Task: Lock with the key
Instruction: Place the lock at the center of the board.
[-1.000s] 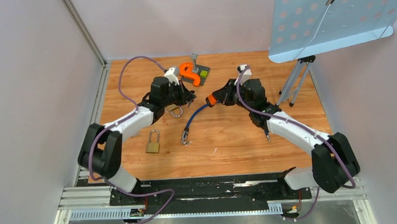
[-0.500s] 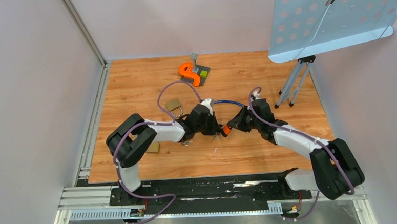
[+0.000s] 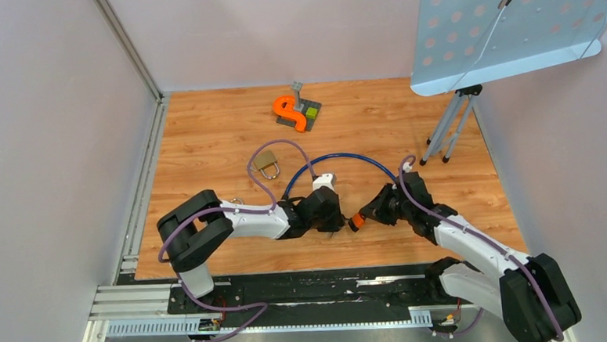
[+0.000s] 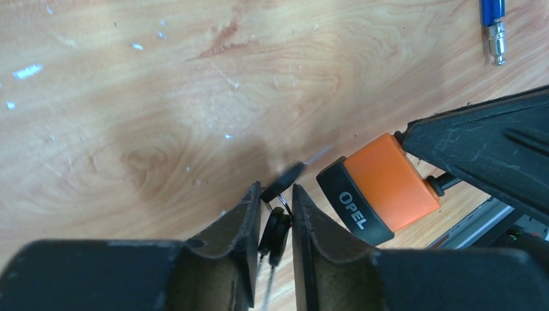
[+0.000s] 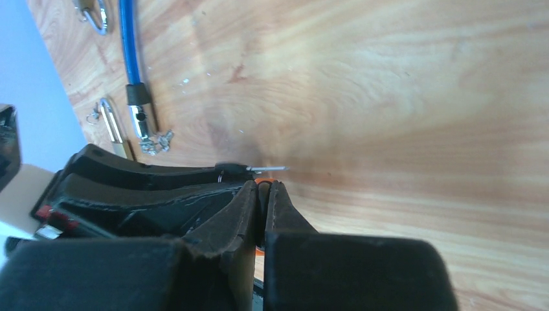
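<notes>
An orange padlock with a black "OPEL" face hangs just above the table, and my right gripper (image 3: 368,215) is shut on its rear end. Only an orange sliver of the lock (image 5: 262,182) shows between those fingers. The key (image 4: 289,177), black-headed, pokes out at the tips of my left gripper (image 4: 277,194), its blade aimed toward the lock face but short of it. Two more black key heads hang on a ring between the left jaws, which stand slightly apart and loose around them. In the top view the left gripper (image 3: 336,218) faces the lock (image 3: 355,221).
A separate blue cable (image 3: 347,155) arcs behind both grippers, its metal end (image 4: 495,42) lying on the wood. A brass padlock (image 3: 266,161) lies farther back. An orange S-shaped piece (image 3: 289,111) stands on a grey plate at the rear. A tripod (image 3: 448,126) with a perforated panel stands at the right.
Both arms have come from the back of the table to its near middle, tips facing each other. The left jaws, shut before, have parted a little around the keys.
</notes>
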You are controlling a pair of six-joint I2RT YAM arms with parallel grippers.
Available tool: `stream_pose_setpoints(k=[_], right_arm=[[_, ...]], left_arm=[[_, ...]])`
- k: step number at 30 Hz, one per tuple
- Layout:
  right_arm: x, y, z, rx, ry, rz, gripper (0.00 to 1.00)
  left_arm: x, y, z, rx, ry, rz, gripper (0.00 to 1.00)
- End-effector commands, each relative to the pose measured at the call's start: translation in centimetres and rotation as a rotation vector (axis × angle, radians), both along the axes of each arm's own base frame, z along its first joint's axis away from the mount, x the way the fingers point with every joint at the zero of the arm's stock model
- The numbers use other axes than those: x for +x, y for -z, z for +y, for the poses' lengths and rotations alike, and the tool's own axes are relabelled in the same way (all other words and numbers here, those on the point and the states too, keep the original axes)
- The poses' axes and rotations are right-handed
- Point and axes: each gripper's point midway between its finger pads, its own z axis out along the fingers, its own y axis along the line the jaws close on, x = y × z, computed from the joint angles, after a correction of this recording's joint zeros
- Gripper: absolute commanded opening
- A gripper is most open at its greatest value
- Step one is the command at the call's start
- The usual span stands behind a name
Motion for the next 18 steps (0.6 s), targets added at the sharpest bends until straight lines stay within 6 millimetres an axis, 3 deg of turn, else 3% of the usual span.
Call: stream_pose_setpoints(k=[1, 6, 10, 13, 15, 18], right_arm=[[-0.5, -0.2, -0.6, 0.018, 0.049, -0.004, 0.06], [-0.4, 0.8, -0.9, -0.007, 0.059, 0.016, 0.21], [0.6, -0.3, -1.3, -0.041, 0.073, -0.011, 0.49], [1.5, -1.3, -2.3, -0.108, 0.095, -0.065, 0.78], [2.6, -2.2, -3.2, -0.149, 0.127, -0.135, 0.85], [4.6, -4.3, -3.9, -0.186, 0.161, -0.263, 0.87]], left_arm=[[0.8, -1.3, 0.8, 0.022, -0.097, -0.053, 0.35], [0.6, -1.3, 0.1, -0.001, -0.082, -0.061, 0.43], [1.2, -3.6, 0.4, -0.032, -0.095, -0.116, 0.52], [2.2, -5.4, 1.7, 0.0, -0.116, -0.203, 0.59], [2.9, -6.9, 3.0, 0.043, -0.136, -0.265, 0.62], [3.9, -9.0, 6.0, 0.133, -0.183, -0.362, 0.67]])
